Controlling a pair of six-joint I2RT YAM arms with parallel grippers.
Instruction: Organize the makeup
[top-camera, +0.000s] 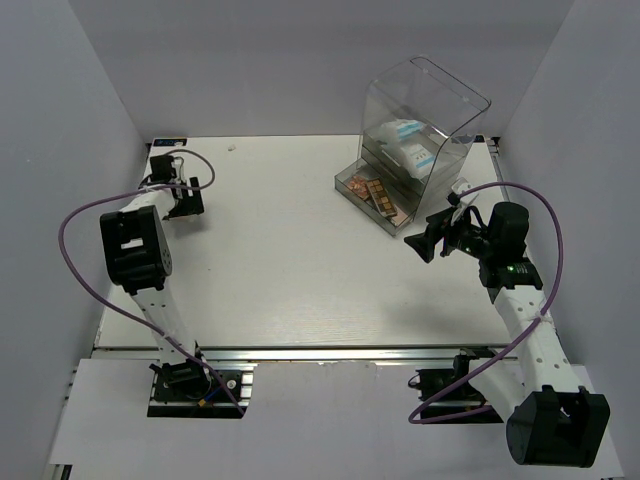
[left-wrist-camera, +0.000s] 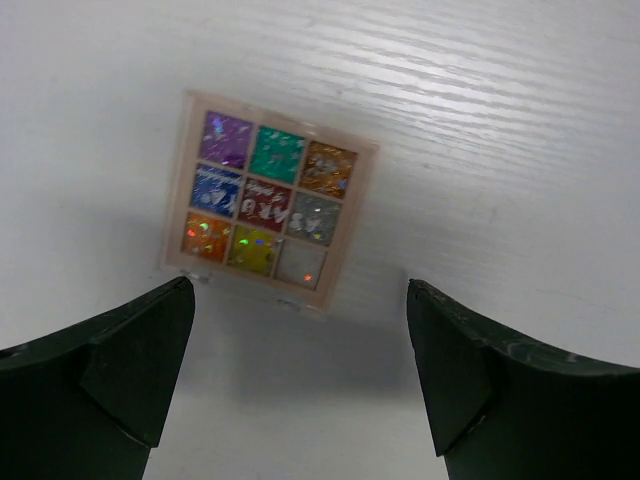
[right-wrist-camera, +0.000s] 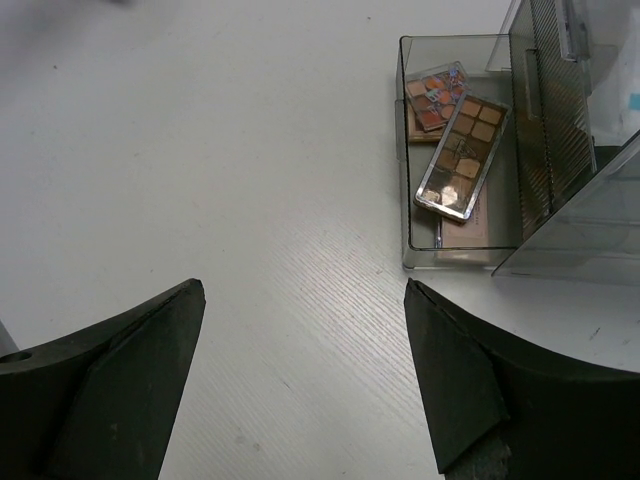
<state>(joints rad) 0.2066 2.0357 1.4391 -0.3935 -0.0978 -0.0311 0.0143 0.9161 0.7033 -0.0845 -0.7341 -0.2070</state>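
Observation:
A square pink palette (left-wrist-camera: 268, 200) with nine glitter colours lies flat on the white table, just ahead of my left gripper (left-wrist-camera: 298, 290), which is open and empty above it. That gripper (top-camera: 190, 200) is at the far left corner. My right gripper (right-wrist-camera: 304, 285) is open and empty over bare table, right of the open bottom drawer (right-wrist-camera: 404, 150). The drawer holds a long brown palette (right-wrist-camera: 460, 150), a pink-orange palette (right-wrist-camera: 437, 95) and a pale one beneath. Two white blue-printed pouches (top-camera: 412, 145) sit higher in the box. No black jars show.
The tall clear acrylic drawer box (top-camera: 425, 115) stands at the far right, its bottom drawer (top-camera: 375, 195) pulled out toward the middle. My right gripper (top-camera: 415, 243) hovers just right of that drawer. White walls close in the table at left, back and right.

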